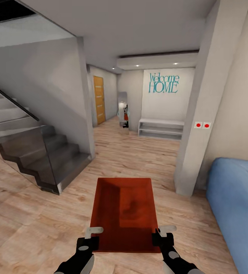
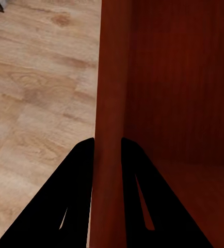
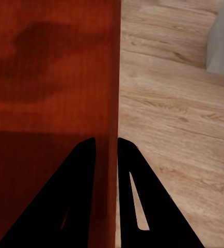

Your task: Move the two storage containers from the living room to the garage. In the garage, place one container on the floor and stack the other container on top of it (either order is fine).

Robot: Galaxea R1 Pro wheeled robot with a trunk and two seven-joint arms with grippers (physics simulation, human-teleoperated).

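**Carrying the red bin through the hall**

We hold one red bin (image 1: 124, 213) out in front of us, above the wood floor (image 1: 32, 224). Our left tool (image 1: 88, 240) is clamped on the bin's left wall, and our right tool (image 1: 162, 238) is clamped on its right wall. Each tool has one finger inside the bin and one outside.

The walls look thin, so we think they may bend if we squeeze hard. The bin is empty, so it is likely light. It is wide, so holding both side walls near our end seems best.

The stairs (image 1: 44, 152) are on the left. A blue sofa (image 1: 234, 205) is on the right. A yellow door (image 1: 99, 99) is far ahead.
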